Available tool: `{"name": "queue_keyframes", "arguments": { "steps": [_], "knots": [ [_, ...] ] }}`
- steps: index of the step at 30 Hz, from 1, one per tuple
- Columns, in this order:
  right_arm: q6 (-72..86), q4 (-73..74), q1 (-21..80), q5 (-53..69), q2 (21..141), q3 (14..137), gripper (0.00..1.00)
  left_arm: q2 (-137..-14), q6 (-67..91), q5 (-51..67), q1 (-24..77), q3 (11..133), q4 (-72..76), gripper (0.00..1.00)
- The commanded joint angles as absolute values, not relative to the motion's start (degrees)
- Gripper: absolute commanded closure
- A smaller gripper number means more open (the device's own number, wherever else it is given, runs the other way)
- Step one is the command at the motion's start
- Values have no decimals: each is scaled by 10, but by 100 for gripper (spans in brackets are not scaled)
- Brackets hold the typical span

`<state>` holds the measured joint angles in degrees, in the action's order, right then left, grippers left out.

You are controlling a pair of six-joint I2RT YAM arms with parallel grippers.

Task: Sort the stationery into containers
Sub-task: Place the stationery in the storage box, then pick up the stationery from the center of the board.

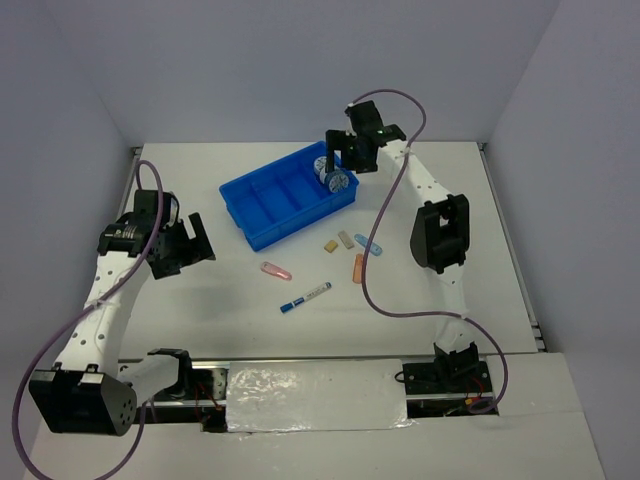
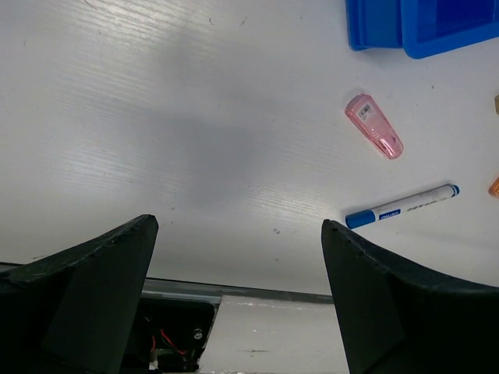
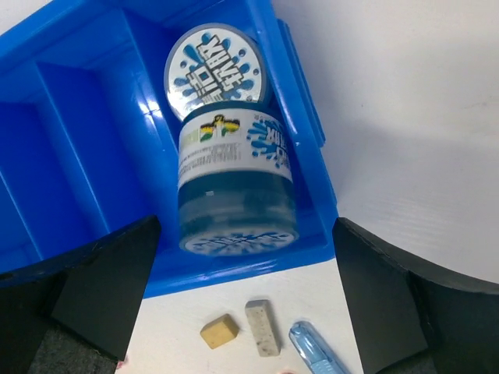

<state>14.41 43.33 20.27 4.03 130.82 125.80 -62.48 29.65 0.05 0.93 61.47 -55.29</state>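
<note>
The blue tray stands at the table's middle back. Two round blue-white patterned jars lie in its right end compartment: one on its side, one behind it showing its lid. My right gripper hovers over them, open and empty. On the table in front lie a tan piece, a grey piece, a light-blue piece, an orange piece, a pink piece and a blue-and-white marker. My left gripper is open and empty, left of the pink piece and marker.
The tray's other compartments hold nothing that I can see. The tan, grey and light-blue pieces lie just in front of the tray's wall. White walls enclose the table on three sides. A taped strip runs between the arm bases.
</note>
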Motion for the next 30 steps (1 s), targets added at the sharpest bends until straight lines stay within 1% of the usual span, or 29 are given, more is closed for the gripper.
{"name": "queue_keyframes", "arguments": {
  "steps": [1,3,5,6,7,8,9,10,11,12,13,15,20,21,25,26,30],
  "knots": [
    [138,439,214,32,1248,1300,0,-619,277,13,11,611,-550,1],
    [136,443,214,27,1223,1289,0,-620,278,15,11,608,-548,1],
    [135,440,214,2,1160,1213,0,-621,278,13,11,609,-554,1],
    [134,428,216,1,1130,1170,0,-621,277,9,11,610,-555,1],
    [129,387,225,-24,1068,1068,0,-616,276,6,11,610,-559,1],
    [127,369,230,-29,1043,1021,1,-614,275,5,11,610,-560,1],
    [124,355,235,-32,997,981,2,-611,272,6,11,609,-560,1],
    [117,335,248,-27,980,914,7,-607,270,6,11,608,-562,1],
    [113,329,256,-27,968,884,10,-605,265,7,11,608,-562,1],
    [108,318,265,-32,952,838,15,-604,264,7,11,608,-564,1],
    [96,314,274,-38,951,821,27,-603,263,8,11,607,-566,1],
    [98,305,296,-54,959,785,34,-600,260,18,11,602,-564,1],
    [121,284,309,-54,966,757,41,-595,260,33,11,592,-564,1],
    [127,287,315,-56,972,761,42,-592,259,33,11,592,-566,1],
    [122,290,335,-76,994,760,35,-579,252,30,11,594,-577,1],
    [120,287,337,-79,1005,756,35,-577,250,28,11,592,-581,1],
    [106,261,339,-88,1037,749,44,-567,245,32,11,581,-586,1]
  ]
}}
